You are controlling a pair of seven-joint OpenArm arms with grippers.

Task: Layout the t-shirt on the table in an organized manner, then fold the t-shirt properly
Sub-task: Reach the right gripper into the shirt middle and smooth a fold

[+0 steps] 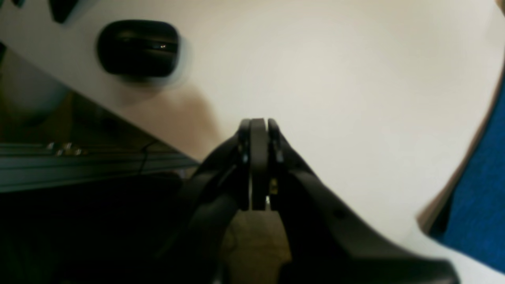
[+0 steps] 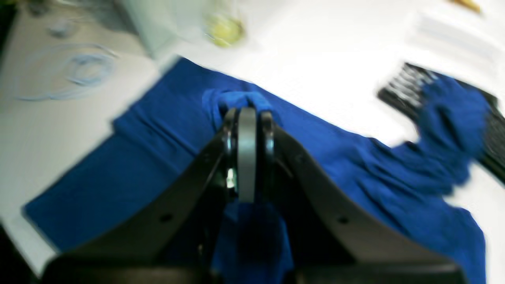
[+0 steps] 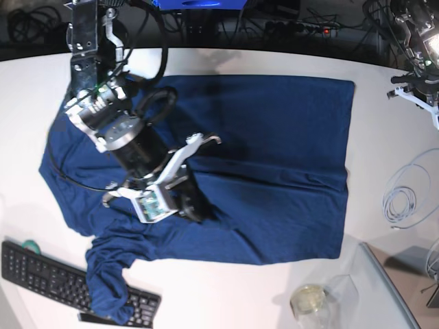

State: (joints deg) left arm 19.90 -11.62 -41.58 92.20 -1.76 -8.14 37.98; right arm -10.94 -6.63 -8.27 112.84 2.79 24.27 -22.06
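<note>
Soft wrinkled cloth t-shirt (image 3: 274, 137) on smooth white table (image 3: 226, 301).

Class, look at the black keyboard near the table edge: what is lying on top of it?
A bunched sleeve of the t-shirt lies across the keyboard, draping over its front edge. The keys beneath that cloth are hidden.

Navy t-shirt (image 3: 274, 137) (plain); white table (image 3: 226, 301); black keyboard (image 3: 41, 271).

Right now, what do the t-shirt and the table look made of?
T-shirt: soft knit cloth, probably cotton, matte navy; it wrinkles and bunches where the right end effector pinches it. Table: hard, smooth white top, likely laminate; faint sheen, no grain visible.
</note>
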